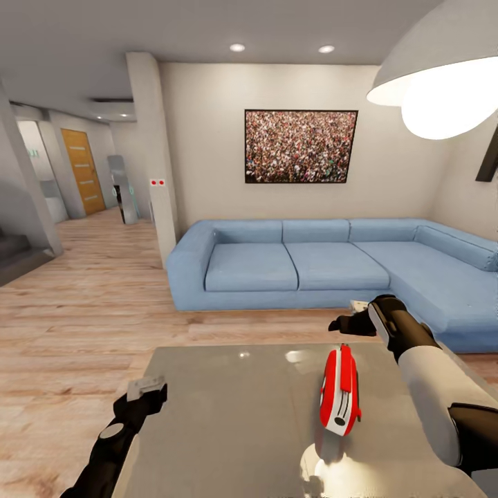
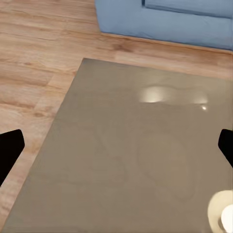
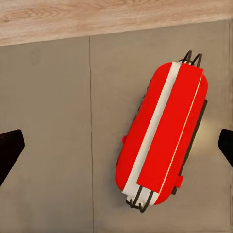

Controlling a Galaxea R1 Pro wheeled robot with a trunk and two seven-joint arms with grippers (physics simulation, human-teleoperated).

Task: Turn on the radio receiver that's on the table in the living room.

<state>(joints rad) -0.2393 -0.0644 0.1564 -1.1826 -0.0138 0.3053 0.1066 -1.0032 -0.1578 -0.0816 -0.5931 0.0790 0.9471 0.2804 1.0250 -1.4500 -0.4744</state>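
With its fingers (image 3: 10, 150) spread wide and empty above the radio receiver (image 1: 339, 392), which stands on edge on the grey tabletop (image 1: 228, 415), the right gripper (image 1: 351, 323) seems mid-approach, and must next descend to press the switch.

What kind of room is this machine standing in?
A living room, it seems, in a simulated home. A blue L-shaped sofa sits under a framed crowd picture, a low grey table stands on the wood floor, and a pendant lamp hangs overhead.
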